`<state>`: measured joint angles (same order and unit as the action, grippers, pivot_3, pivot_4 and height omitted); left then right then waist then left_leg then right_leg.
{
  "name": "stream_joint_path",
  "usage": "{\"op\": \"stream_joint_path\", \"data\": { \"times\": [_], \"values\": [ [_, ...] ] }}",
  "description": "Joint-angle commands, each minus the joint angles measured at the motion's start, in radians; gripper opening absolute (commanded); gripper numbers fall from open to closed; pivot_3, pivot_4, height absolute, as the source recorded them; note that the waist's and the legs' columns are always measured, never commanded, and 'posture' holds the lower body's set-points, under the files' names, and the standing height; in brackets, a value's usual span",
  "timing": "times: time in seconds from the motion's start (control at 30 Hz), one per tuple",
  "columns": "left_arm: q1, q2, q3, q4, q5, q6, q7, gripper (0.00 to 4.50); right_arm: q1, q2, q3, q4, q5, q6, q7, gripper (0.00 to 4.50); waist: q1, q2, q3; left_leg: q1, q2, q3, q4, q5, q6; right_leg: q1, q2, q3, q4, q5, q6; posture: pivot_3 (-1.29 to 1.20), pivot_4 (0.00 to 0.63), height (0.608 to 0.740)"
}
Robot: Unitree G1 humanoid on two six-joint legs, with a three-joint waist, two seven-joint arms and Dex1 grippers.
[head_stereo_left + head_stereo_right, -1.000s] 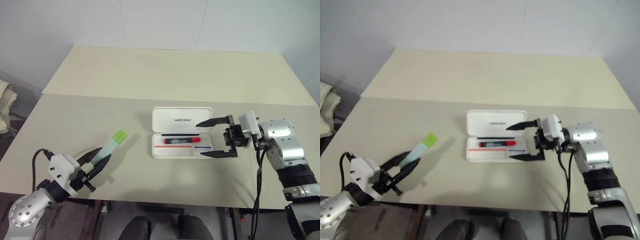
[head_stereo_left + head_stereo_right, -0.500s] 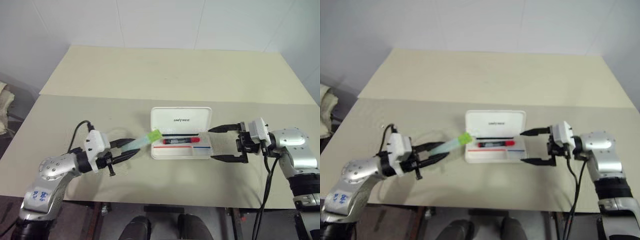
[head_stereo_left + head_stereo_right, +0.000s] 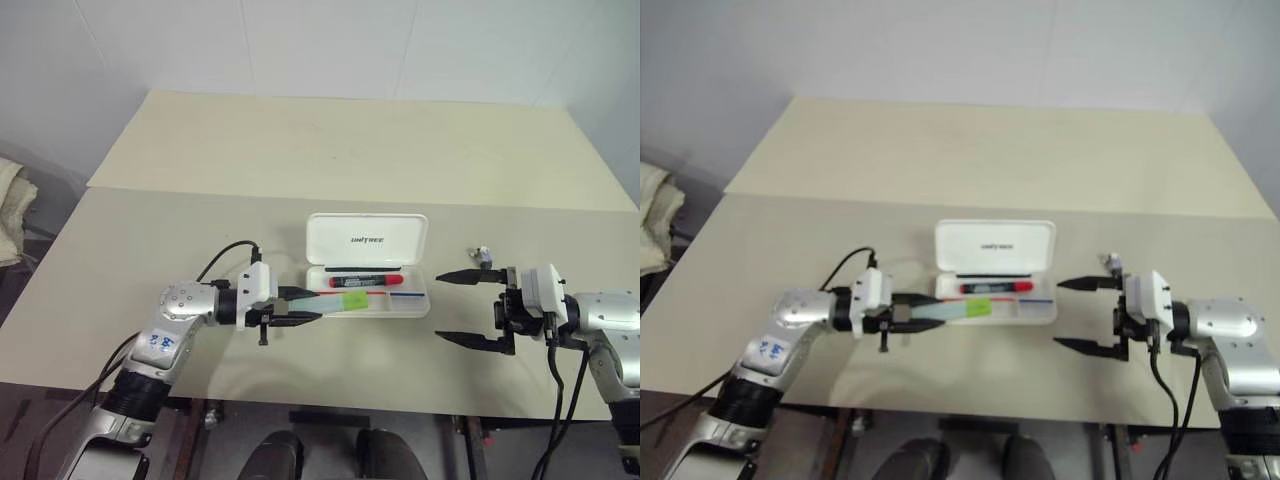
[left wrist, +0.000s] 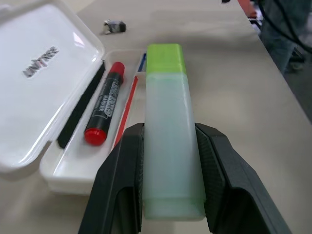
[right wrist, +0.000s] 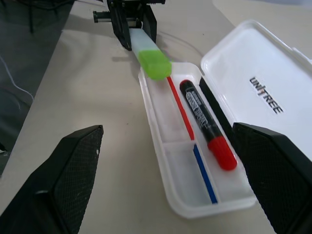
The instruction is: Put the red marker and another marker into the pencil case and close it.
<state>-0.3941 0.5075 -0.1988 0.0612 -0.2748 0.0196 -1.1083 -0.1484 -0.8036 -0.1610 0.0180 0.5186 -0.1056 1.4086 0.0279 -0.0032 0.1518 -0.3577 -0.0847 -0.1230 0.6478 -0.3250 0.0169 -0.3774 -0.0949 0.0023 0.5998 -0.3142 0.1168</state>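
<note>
— Left gripper (image 3: 300, 307): clamped on the green marker (image 3: 352, 302), long axis level, pointing right, bright end over the near part of the pencil case's tray, about mid-length.
— And inside?
— Red marker (image 3: 358, 282) lying lengthwise in the tray, lid up.
— Right gripper (image 3: 462, 307)?
— Wide open, empty, off the case's right end.
</note>
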Motion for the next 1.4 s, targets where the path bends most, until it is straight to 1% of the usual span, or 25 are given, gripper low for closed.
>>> {"op": "stream_joint_path", "data": {
  "times": [0.03, 0.2, 0.37, 0.53, 0.87, 1.23, 1.3, 1.4],
  "values": [
    [-0.055, -0.027, -0.022, 0.069, 0.044, -0.066, -0.012, 1.12, 0.029, -0.015, -0.056, -0.071, 0.026, 0.014, -0.032, 4.50, 0.000, 0.000, 0.000, 0.000, 0.000, 0.000, 0.000, 0.000, 0.000, 0.000, 0.000, 0.000, 0.000, 0.000, 0.000, 0.00, 0.150, 0.740],
    [-0.130, -0.076, -0.045, 0.186, 0.089, -0.119, -0.018, 1.12, 0.069, -0.005, -0.070, -0.118, 0.027, 0.026, -0.064, 4.50, 0.002, -0.001, 0.000, 0.000, 0.000, 0.000, 0.000, 0.000, 0.000, 0.000, 0.000, 0.000, 0.001, 0.000, 0.000, 0.00, 0.150, 0.740],
    [-0.172, -0.099, -0.049, 0.238, 0.107, -0.139, -0.021, 1.12, 0.085, -0.001, -0.070, -0.142, 0.026, 0.034, -0.089, 4.50, 0.001, -0.002, 0.001, 0.000, -0.001, 0.000, 0.000, 0.000, 0.000, 0.000, 0.000, 0.000, 0.001, 0.000, 0.000, 0.00, 0.150, 0.740],
    [-0.199, -0.113, -0.048, 0.264, 0.114, -0.147, -0.032, 1.12, 0.096, 0.012, -0.058, -0.164, 0.021, 0.040, -0.119, 4.50, 0.001, -0.002, 0.001, 0.000, -0.001, -0.001, 0.000, 0.000, 0.000, 0.000, 0.000, -0.001, 0.001, 0.000, 0.000, 0.00, 0.150, 0.740],
    [-0.203, -0.136, -0.061, 0.267, 0.132, -0.144, -0.035, 1.12, 0.105, 0.029, -0.048, -0.183, 0.015, 0.043, -0.148, 4.50, 0.001, -0.003, 0.001, 0.000, -0.001, -0.001, 0.001, 0.000, 0.000, 0.000, 0.000, 0.000, 0.002, 0.000, 0.001, 0.00, 0.150, 0.740],
    [-0.230, -0.170, -0.060, 0.346, 0.175, -0.172, -0.012, 1.12, 0.119, 0.040, -0.048, -0.210, 0.014, 0.044, -0.176, 4.50, 0.001, -0.003, 0.001, 0.000, -0.001, -0.001, 0.001, 0.000, 0.000, 0.000, 0.000, 0.000, 0.003, 0.000, 0.001, 0.00, 0.150, 0.740],
    [-0.238, -0.182, -0.056, 0.355, 0.165, -0.165, -0.011, 1.88, 0.121, 0.041, -0.049, -0.213, 0.015, 0.043, -0.180, 4.50, 0.002, -0.003, 0.001, 0.000, -0.001, -0.001, 0.001, 0.000, 0.000, 0.000, 0.000, 0.000, 0.003, 0.000, 0.001, 0.00, 0.150, 0.740],
    [-0.242, -0.197, -0.044, 0.343, 0.142, -0.148, -0.016, 2.77, 0.125, 0.041, -0.049, -0.218, 0.015, 0.042, -0.186, 4.50, 0.001, -0.003, 0.001, 0.000, -0.002, -0.001, 0.001, 0.000, 0.000, 0.000, 0.000, 0.000, 0.003, 0.000, 0.001, 0.00, 0.150, 0.740]
  ]
}}
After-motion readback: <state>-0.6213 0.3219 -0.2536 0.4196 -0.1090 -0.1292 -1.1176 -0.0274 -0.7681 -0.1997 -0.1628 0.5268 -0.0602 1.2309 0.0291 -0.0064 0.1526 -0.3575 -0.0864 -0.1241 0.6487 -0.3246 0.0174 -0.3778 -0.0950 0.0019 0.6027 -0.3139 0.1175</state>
